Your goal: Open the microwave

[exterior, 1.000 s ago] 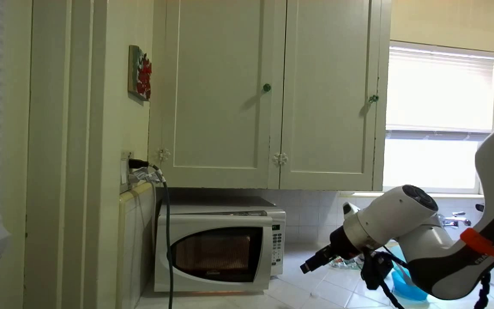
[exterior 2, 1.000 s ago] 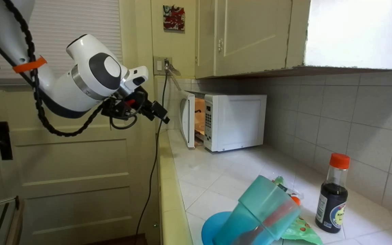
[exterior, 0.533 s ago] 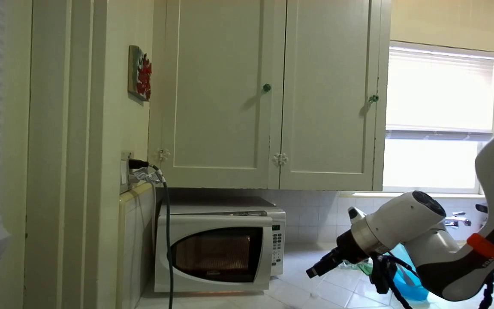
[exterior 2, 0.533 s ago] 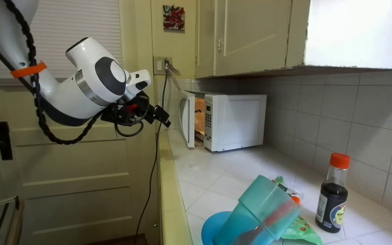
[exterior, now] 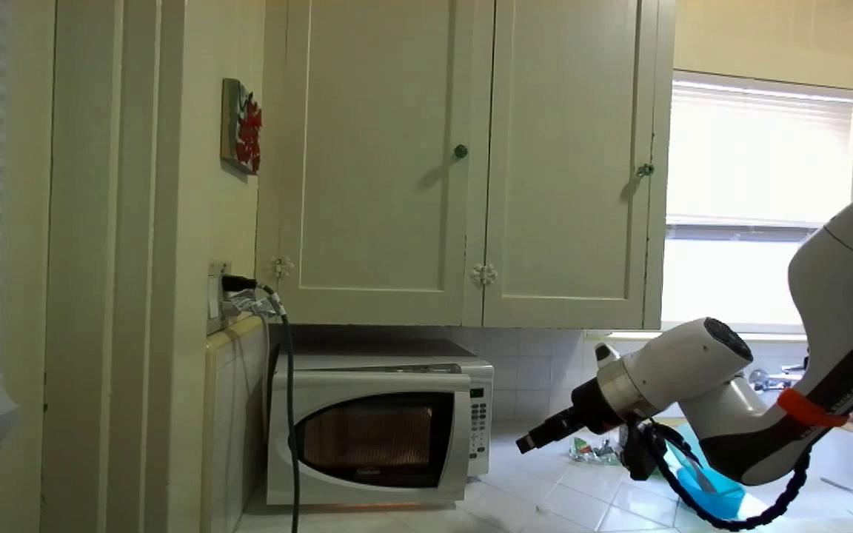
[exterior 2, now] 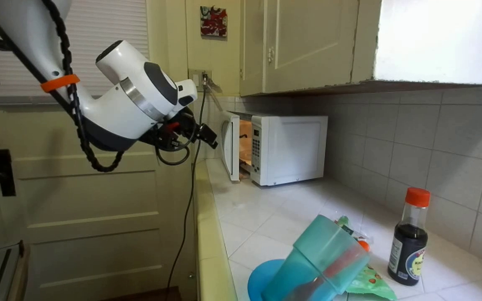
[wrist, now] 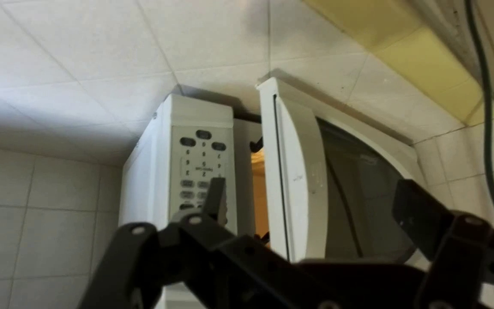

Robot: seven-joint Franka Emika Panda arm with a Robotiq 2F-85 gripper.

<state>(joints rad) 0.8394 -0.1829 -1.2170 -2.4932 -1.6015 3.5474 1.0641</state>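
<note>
Hovering apart from the microwave, gripper points toward it, jaws spread wide; door stands ajar, interior lit orange.

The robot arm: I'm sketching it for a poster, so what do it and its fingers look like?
The arm is white and rounded, with dark panels, one bearing pale lettering. A silver metal ring circles it, an orange band wraps it farther back, and a thick black ribbed cable runs along it. The fingers are black and blocky, with round grey fastener heads.
</note>
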